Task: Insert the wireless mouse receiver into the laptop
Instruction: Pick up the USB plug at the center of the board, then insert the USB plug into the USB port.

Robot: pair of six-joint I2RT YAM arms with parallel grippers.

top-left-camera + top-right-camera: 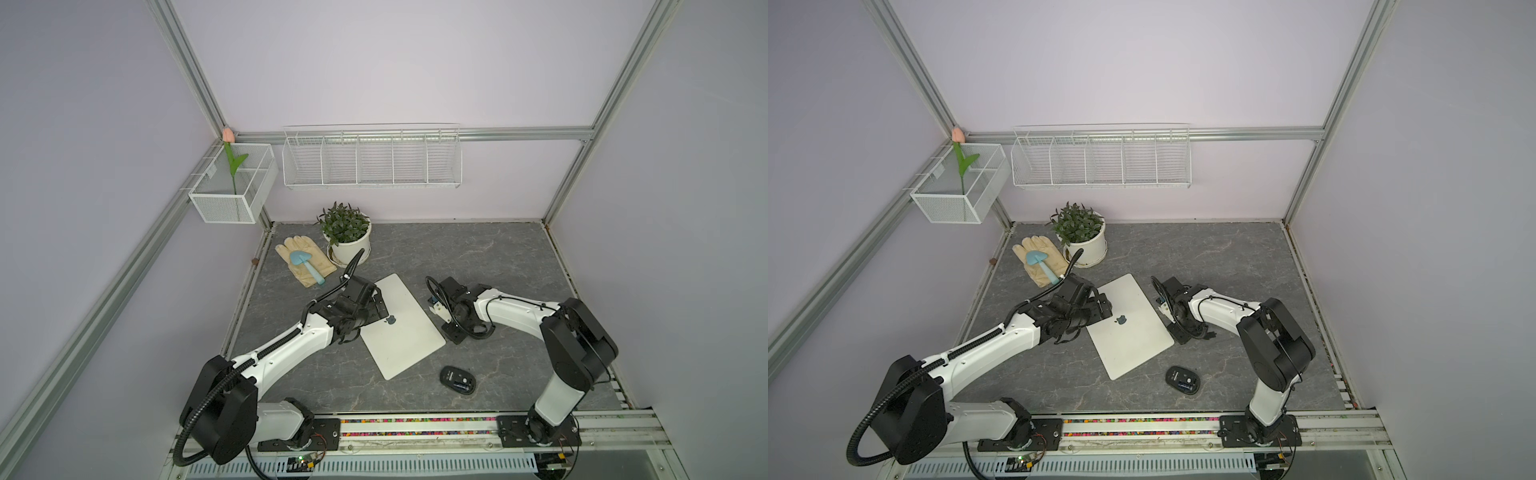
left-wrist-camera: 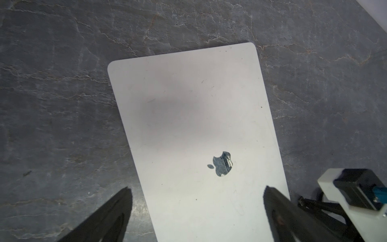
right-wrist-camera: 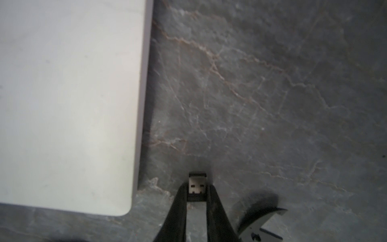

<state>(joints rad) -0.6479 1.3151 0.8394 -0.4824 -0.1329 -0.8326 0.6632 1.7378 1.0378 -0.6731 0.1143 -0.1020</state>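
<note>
Gripping the tiny dark rectangular USB receiver (image 3: 198, 184) with the right gripper (image 3: 197, 188), black fingers (image 3: 182, 194) pressed against both its flanks, with the metal plug shell turned toward the wrist camera. Working low over the grey marble-patterned tabletop (image 3: 272, 83), just beside the long edge of the slim silver-white laptop (image 3: 62, 94) and near one rounded corner. Cannot tell whether lifted clear of the tabletop or resting on it.

Hovering over the laptop's lid with the left gripper (image 2: 198, 209), spread wide and grasping nothing, with one finger near each long edge.

Judging progress as roughly midway: pickup seemingly secured, insertion not yet begun. Left to do: turning the plug toward the laptop's side, finding a port (no port seen from these views), then pushing in. Leaving the black oval mouse (image 1: 458, 379) untouched, near the laptop's closest corner.
</note>
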